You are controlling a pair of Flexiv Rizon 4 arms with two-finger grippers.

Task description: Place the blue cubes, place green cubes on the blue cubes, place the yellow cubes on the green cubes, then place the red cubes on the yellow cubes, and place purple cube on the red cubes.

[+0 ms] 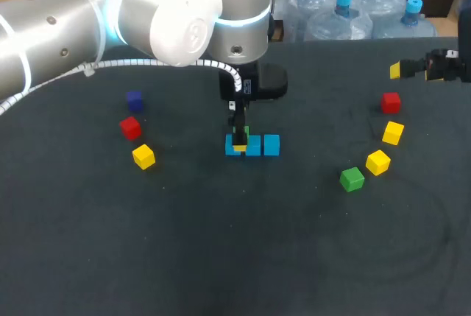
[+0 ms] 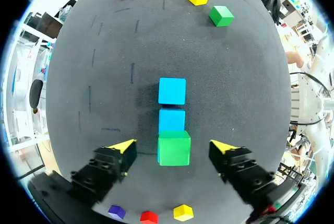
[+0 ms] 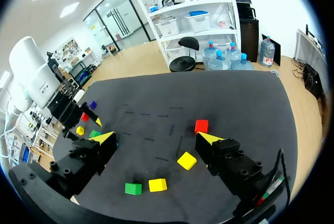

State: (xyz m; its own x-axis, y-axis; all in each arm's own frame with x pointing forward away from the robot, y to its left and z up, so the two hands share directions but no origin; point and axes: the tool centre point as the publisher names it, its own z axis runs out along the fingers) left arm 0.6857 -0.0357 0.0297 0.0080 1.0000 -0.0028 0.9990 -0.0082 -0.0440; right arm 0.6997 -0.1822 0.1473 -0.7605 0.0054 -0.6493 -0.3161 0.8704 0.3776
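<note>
Green cube (image 2: 174, 149) atop smooth blue cubes (image 2: 171, 91)

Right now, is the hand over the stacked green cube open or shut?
Open: the left hand fingertips stand clear of the green cube.

table (image 1: 221, 264): dark charcoal matte top | surface: faint short dash marks | light: even, soft shadows
</note>
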